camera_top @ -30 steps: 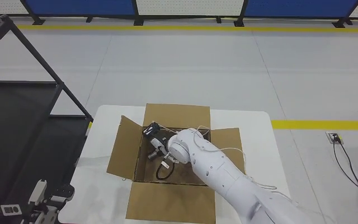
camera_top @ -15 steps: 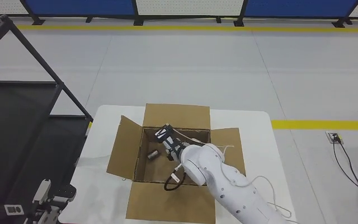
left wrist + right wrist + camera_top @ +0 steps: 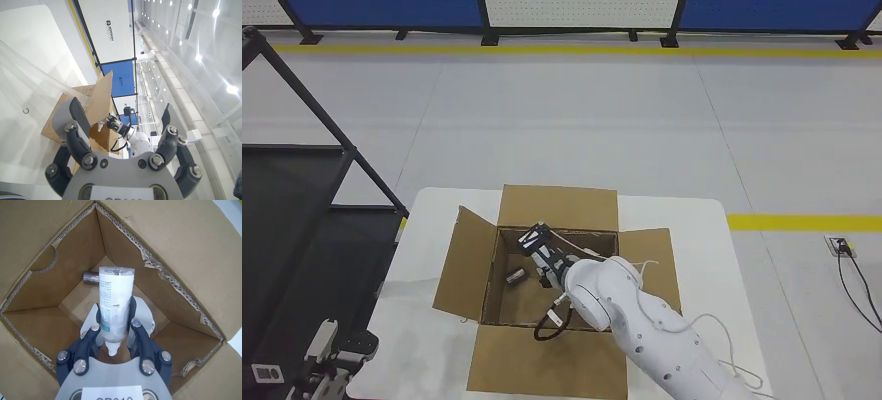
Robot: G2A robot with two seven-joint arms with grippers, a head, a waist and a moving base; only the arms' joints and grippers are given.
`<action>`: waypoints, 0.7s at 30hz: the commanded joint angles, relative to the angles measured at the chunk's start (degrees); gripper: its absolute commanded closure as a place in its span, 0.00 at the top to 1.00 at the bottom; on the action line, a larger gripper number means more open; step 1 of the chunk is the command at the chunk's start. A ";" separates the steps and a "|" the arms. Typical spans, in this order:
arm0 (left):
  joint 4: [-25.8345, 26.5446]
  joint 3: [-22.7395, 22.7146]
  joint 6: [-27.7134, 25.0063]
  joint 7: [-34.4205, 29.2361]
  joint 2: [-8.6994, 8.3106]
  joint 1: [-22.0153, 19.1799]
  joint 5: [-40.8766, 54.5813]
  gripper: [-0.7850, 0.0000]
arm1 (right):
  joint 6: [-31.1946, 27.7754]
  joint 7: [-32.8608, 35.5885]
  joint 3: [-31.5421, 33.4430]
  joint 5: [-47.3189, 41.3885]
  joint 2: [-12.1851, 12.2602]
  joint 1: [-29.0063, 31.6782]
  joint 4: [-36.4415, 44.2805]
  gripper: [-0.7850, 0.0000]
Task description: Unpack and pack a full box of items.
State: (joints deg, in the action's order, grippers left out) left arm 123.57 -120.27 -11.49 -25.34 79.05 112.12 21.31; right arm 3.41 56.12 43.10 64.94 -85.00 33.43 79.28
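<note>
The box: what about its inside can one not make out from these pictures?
Top view: the right arm covers much of the box floor.
Right wrist view: the white bottle in the right gripper hides the floor's middle.
Same view: the bottle hides one end of the metal cylinder.
Left wrist view: a raised flap hides the inside.

I take this place for a large industrial hall, something like a factory test floor for robots. All around the white table [image 3: 702, 230] lies a wide, smooth grey floor [image 3: 572, 120] with yellow marking lines [image 3: 802, 222]. Well beyond the table stand blue and white partition panels [image 3: 382, 12] on black feet. High above the table, the ceiling carries rows of round lamps [image 3: 198, 57].
</note>
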 commanded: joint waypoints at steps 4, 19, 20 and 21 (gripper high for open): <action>-0.04 0.44 0.46 0.21 -0.04 -0.58 -0.09 1.00 | 4.01 0.91 3.08 1.49 0.36 1.63 5.09 0.00; -0.48 2.36 1.79 -0.88 -0.43 -2.72 -1.05 1.00 | 9.97 7.24 39.99 3.59 6.25 28.51 40.98 0.00; -0.48 2.36 1.79 -0.88 -0.43 -2.72 -1.05 1.00 | 9.96 7.69 42.28 2.70 6.42 29.49 41.12 0.00; -0.48 2.36 1.79 -0.88 -0.43 -2.72 -1.05 1.00 | 9.37 7.89 44.55 1.31 6.60 30.24 41.06 0.00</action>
State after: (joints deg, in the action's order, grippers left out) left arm 123.09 -117.90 -9.69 -26.22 78.61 109.39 20.25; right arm 13.15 63.81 84.98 67.53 -78.53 63.03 120.52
